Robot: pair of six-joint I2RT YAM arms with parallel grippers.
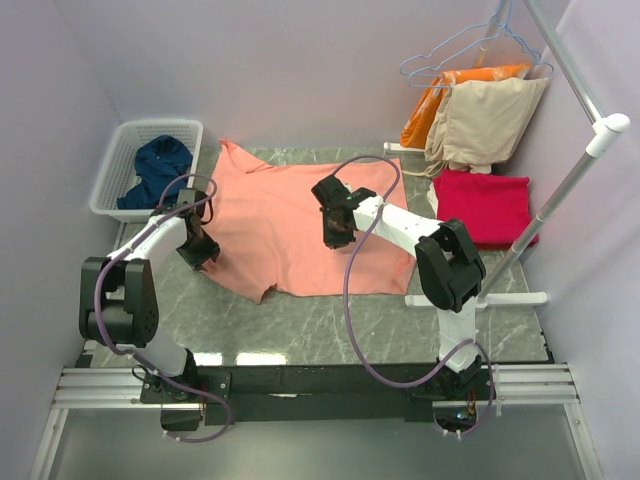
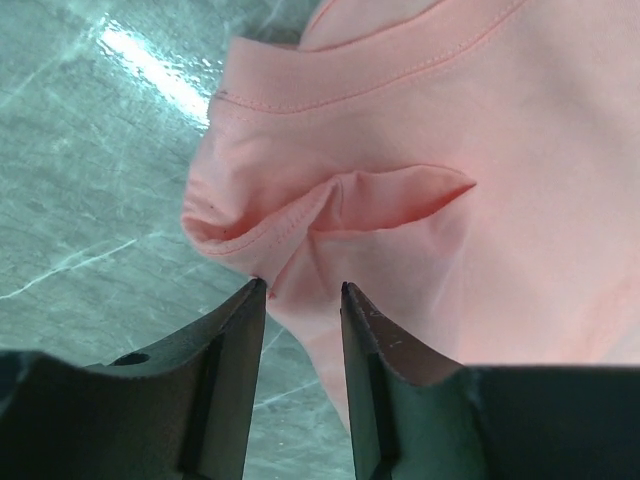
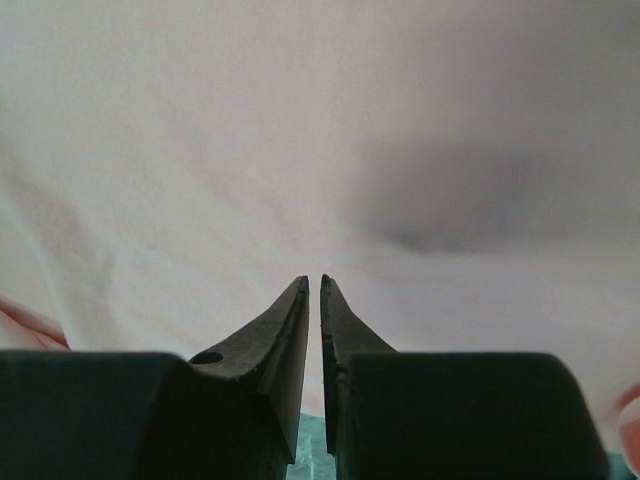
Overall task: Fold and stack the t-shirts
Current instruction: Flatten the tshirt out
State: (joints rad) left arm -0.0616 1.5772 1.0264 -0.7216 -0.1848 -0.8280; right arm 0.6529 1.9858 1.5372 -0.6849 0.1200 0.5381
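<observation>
Left tool [image 2: 303, 288]: jaws part-open at a bunched edge of the salmon-pink t-shirt [image 1: 290, 215], clamping nothing. Right tool [image 3: 312, 282]: jaws nearly closed, empty above that shirt's mid-body. Salmon-pink t-shirt: centre frame, spread on the counter [image 1: 300, 325], unfolded. Crimson t-shirt [image 1: 485, 205]: right of centre, apparently folded flat. Navy t-shirt [image 1: 160, 170]: crumpled in the basket [image 1: 108, 185], upper left. Judged progress: one folded, two left, no stack.

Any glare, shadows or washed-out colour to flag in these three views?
Top external: even light, pale reflections on the marble table by its near edge. Left wrist: sharp, bright glare streak on the marble, upper left. Right wrist: the salmon-pink t-shirt looks washed out almost to white, soft, with a dark shadow at right.
</observation>
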